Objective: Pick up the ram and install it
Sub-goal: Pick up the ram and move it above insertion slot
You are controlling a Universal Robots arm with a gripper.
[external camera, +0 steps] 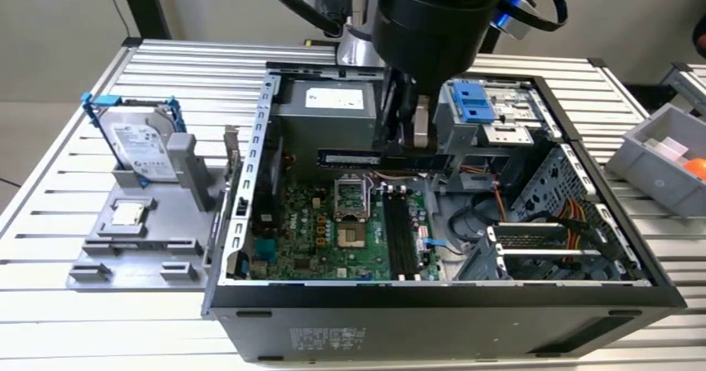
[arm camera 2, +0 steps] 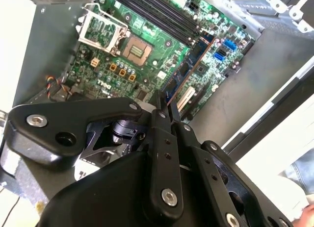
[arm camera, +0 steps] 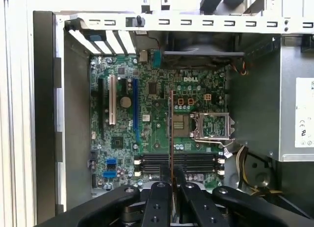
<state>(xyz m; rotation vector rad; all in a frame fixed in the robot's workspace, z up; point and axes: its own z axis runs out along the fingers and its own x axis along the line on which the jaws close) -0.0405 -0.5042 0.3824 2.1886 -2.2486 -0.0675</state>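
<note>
Slatted aluminium table (external camera: pixel 50 197), perhaps beige wall (external camera: pixel 55 24) behind

One wide camera, two riding the arm

We take in the open case (external camera: pixel 441 305) and bench (external camera: pixel 66 189) from high up in the exterior view; both wrist views peer down past the gripper (arm camera: pixel 172 177), close, sharing the motherboard (arm camera: pixel 157 124).
</note>
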